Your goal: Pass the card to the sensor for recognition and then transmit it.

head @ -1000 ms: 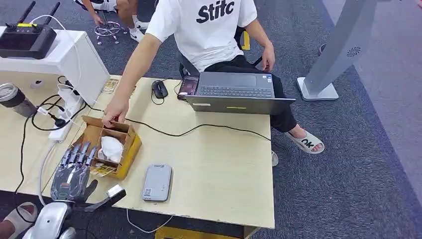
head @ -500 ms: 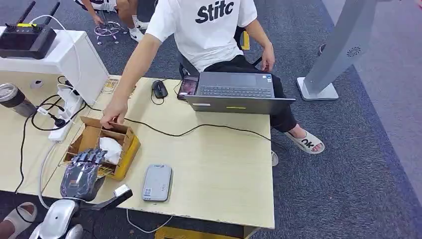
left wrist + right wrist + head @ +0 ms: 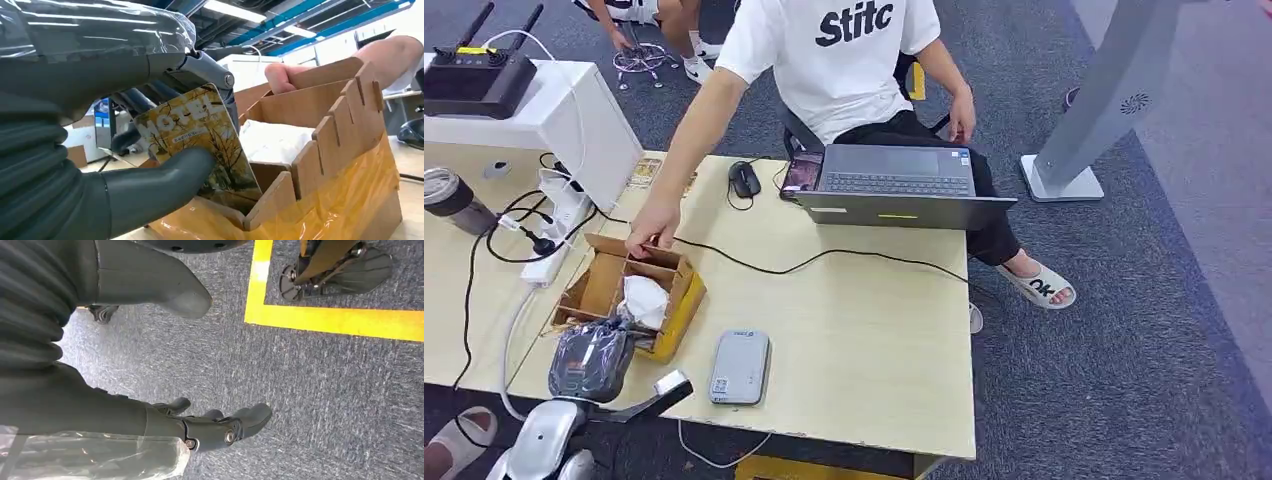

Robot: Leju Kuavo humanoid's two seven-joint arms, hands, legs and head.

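My left hand (image 3: 150,150) pinches the card (image 3: 200,145) inside the cardboard box (image 3: 320,165) to lift it out, while my right hand (image 3: 210,430) hangs open.

The box (image 3: 325,165) is plain matt brown cardboard, with shiny yellow film crinkling over its outer wall. The card (image 3: 200,140) looks like glossy printed paper or plastic, can't tell which. The left robot hand (image 3: 100,140) is smooth matt grey plastic with a ribbed rubbery cover, and clear glossy plastic wrap sits over the back. The bench (image 3: 864,330) is pale wood-look laminate, fairly matt. The floor (image 3: 325,400) is rough grey carpet with a smooth yellow stripe.
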